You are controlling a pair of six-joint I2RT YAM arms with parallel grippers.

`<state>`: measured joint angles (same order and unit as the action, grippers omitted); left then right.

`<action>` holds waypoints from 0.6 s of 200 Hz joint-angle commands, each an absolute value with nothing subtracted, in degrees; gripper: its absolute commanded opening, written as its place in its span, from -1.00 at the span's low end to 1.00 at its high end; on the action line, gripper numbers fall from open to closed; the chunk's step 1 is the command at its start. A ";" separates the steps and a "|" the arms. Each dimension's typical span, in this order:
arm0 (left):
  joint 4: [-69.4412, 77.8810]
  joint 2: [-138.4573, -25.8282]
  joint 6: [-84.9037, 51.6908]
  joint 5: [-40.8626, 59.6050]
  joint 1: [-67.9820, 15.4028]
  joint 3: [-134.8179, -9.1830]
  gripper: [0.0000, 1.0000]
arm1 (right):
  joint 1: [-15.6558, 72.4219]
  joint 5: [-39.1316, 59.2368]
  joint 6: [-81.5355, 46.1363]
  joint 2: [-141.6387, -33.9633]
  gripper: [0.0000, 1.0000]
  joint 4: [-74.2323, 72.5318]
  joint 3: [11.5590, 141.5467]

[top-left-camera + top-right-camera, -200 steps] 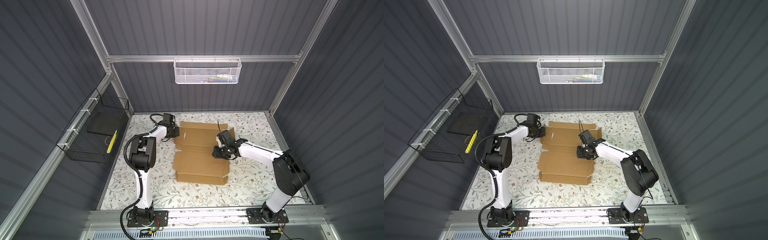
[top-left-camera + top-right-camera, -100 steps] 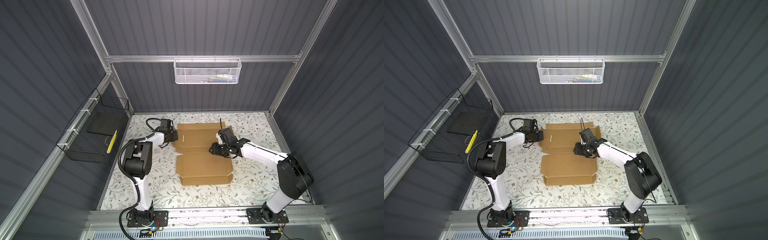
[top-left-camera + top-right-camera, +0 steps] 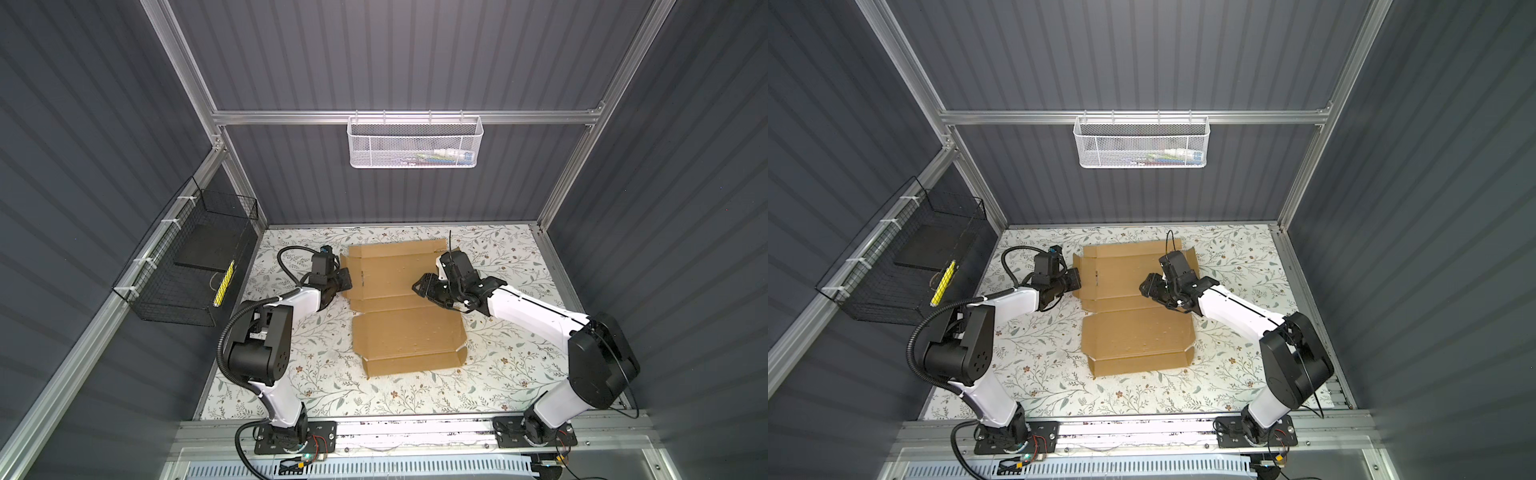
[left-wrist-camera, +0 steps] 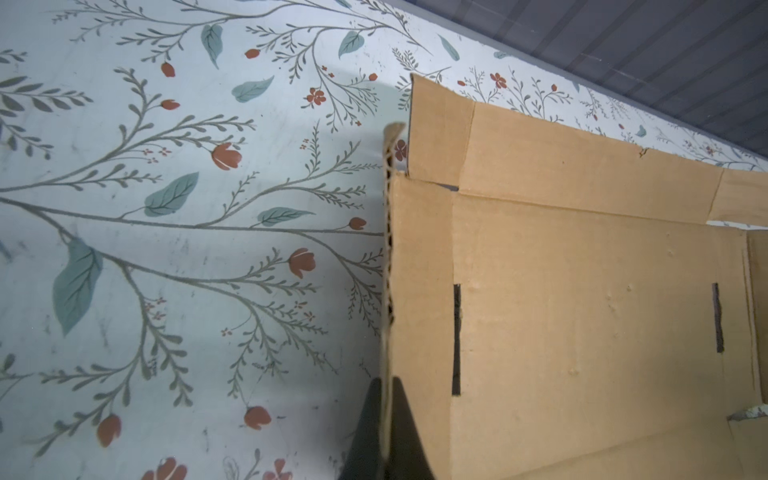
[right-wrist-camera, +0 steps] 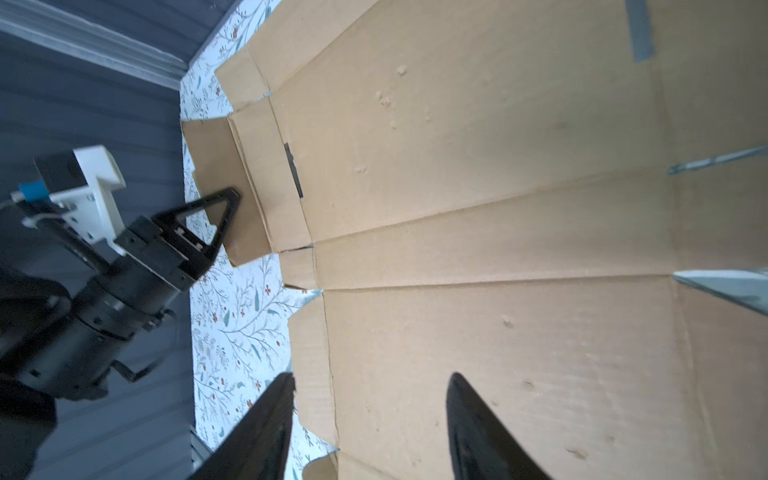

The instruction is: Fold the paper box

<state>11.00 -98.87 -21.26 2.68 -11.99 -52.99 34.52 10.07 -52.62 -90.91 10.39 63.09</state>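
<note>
The paper box (image 3: pixel 407 332) (image 3: pixel 1138 332) lies unfolded on the floral table, a flat brown cardboard sheet with creases and two slots. My left gripper (image 3: pixel 345 279) (image 3: pixel 1074 279) (image 4: pixel 387 380) is shut on the edge of the far panel's left side flap, which is tilted up off the table. The right wrist view shows that left gripper (image 5: pixel 226 199) pinching the flap. My right gripper (image 3: pixel 419 286) (image 3: pixel 1144 286) (image 5: pixel 371 376) hovers open over the sheet's right middle part. Nothing sits between its fingers; cardboard (image 5: pixel 498 208) shows below them.
A black wire basket (image 3: pixel 187 266) hangs on the left wall and a white mesh basket (image 3: pixel 415 141) on the back rail. The back wall runs close behind the sheet's far edge. Bare floral table (image 3: pixel 316 357) lies left, right and in front of the sheet.
The right gripper has opened wider and let go of the cardboard, moving a little toward the back. The sheet has shifted and turned slightly. The left gripper stays shut on the flap.
</note>
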 commanded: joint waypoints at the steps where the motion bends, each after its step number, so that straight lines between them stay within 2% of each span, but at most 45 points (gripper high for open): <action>1: 20.84 -95.72 -22.75 2.37 -11.87 -48.47 -1.00 | 34.63 6.66 -59.92 -89.55 0.22 8.36 65.59; 44: 30.05 -91.63 -20.81 2.63 -12.83 -41.48 -1.00 | 34.45 5.62 -65.44 -93.20 0.29 10.73 72.30; 120: 42.43 -88.78 -16.39 0.90 -15.90 -33.82 -1.00 | 32.63 3.14 -63.95 -103.68 0.34 19.32 90.63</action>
<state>35.31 -90.43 -19.42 2.46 -14.41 -36.21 33.63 5.17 -64.38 -101.47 14.44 86.21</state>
